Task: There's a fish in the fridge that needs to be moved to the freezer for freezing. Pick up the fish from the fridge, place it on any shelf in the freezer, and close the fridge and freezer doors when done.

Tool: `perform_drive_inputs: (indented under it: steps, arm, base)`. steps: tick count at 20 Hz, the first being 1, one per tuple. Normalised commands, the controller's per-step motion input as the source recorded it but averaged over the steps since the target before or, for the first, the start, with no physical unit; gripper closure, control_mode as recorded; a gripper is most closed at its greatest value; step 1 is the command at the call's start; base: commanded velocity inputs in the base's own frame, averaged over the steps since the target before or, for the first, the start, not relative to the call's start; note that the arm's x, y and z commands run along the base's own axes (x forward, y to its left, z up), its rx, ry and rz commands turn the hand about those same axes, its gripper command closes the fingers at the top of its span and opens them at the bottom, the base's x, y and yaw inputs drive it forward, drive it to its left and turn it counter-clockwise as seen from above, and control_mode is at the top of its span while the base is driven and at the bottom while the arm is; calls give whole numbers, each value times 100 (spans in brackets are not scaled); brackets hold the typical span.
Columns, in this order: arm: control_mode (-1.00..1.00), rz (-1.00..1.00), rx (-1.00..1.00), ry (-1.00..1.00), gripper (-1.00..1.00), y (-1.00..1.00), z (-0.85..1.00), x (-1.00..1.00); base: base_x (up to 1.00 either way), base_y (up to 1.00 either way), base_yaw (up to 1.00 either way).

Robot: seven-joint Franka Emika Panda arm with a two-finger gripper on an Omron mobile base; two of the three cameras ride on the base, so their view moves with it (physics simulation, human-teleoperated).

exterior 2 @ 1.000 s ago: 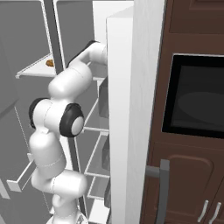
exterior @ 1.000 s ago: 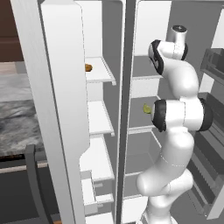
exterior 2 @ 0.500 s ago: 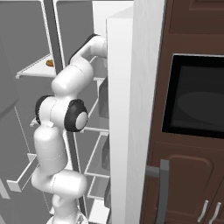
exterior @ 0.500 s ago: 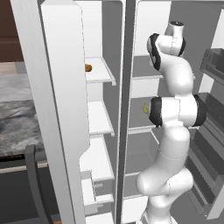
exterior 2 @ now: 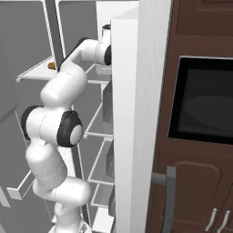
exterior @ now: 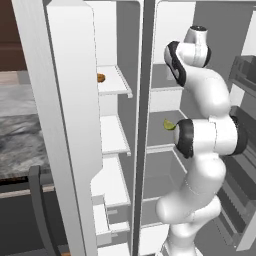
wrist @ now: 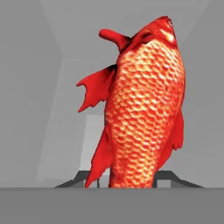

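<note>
Both doors stand open. The freezer [exterior: 117, 150] is the narrow compartment with short white shelves; the fridge [exterior: 172, 150] is the wider grey-lined one beside it. The freezer door [exterior: 60, 130] swings out at the left edge of the left base view, and the fridge door [exterior 2: 132, 136] fills the middle of the right base view, edge-on.

The arm reaches up into the fridge near its top shelf level, wrist bent inward. The hand itself is hidden behind the arm in the left base view and behind the fridge door in the right base view.

In the hand view the fish [wrist: 142, 109] sits right up against the camera: red-orange, scaly, fins spread, standing lengthwise from the bottom edge up toward the top, against the grey fridge wall. Two dark fingertips [wrist: 81, 178] show low at either side of its lower end, flanking it closely. The hand looks closed around the fish, though the contact points are covered by the fish's body.

A small brown lump [exterior: 100, 78] rests on the upper freezer shelf about midway between its front and back. A yellow-green fruit [exterior: 169, 124] lies on a middle fridge shelf, just beside the arm's elbow joint. A dark oven window [exterior 2: 205, 104] sits in the brown cabinets at the right.
</note>
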Motion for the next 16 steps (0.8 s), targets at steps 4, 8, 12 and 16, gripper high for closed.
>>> perform_drive_inputs:
  steps: [4, 8, 12, 16]
  arm:
    - [-100, 5, 0, -11, 100, 22, -17, -100]
    - [-100, 0, 0, -3, 100, 16, 0, -100]
    - [-100, -1, -1, -2, 100, 14, 52, -99]
    - [-100, -2, -2, 0, 100, 11, 64, -99]
  base:
    - [0, 0, 0]
    - [0, 0, 0]
    - [0, 0, 0]
    - [0, 0, 0]
